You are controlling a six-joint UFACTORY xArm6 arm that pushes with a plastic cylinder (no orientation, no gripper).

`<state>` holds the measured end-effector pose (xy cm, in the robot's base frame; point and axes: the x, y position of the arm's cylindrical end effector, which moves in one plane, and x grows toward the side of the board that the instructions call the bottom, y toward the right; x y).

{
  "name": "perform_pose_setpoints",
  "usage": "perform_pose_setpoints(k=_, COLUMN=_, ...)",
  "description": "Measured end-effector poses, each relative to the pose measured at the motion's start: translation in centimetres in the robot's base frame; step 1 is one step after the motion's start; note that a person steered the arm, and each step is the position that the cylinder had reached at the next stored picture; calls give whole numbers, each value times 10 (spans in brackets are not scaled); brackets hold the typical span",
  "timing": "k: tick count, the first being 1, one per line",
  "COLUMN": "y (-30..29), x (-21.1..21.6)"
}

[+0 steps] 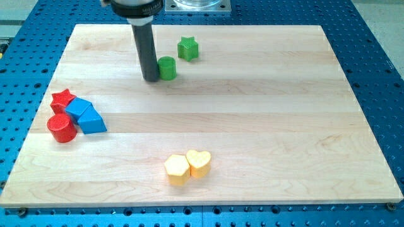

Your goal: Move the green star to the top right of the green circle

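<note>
The green star (187, 48) lies near the view's top, just above and to the right of the green circle (168, 67). A small gap separates the two. My tip (151, 79) rests on the board right at the green circle's left side, touching or nearly touching it. The dark rod rises from there to the view's top edge.
A red star (62, 98), two blue blocks (85, 115) and a red cylinder (62, 128) cluster at the view's left. A yellow hexagon (177, 169) and a yellow heart (199, 162) sit together near the view's bottom. The wooden board (284, 126) lies on a blue perforated table.
</note>
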<state>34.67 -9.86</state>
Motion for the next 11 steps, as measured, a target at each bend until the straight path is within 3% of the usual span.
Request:
perform_pose_setpoints(k=3, y=36, x=-126)
perform_pose_setpoints(k=4, y=57, x=-110)
perform_pose_setpoints(k=5, y=48, x=-57)
perform_pose_setpoints(k=7, y=136, x=-66)
perform_pose_setpoints(k=8, y=152, x=-53)
perform_pose_setpoints(k=11, y=42, x=-38)
